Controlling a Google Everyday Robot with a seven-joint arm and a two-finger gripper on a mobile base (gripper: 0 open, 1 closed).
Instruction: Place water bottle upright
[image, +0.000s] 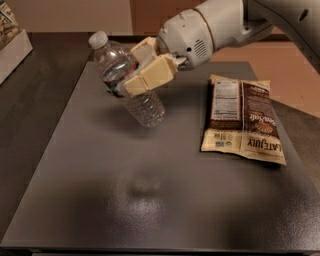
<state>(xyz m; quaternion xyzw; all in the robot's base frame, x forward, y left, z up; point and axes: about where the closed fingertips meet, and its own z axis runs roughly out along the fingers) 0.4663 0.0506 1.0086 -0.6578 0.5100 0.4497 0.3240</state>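
The water bottle (142, 107), clear ribbed plastic with a white cap at its upper left, hangs tilted above the dark table (100, 200), its base lower right and well clear of the surface. My gripper (134, 76) reaches in from the upper right and is shut on the bottle's middle, its cream fingers (150, 75) covering most of the label band. The cap end points up and to the left.
A brown snack bag (245, 120) lies flat on the table to the right of the bottle. A white box (12, 45) sits at the far left edge. The table's right edge borders a tan floor.
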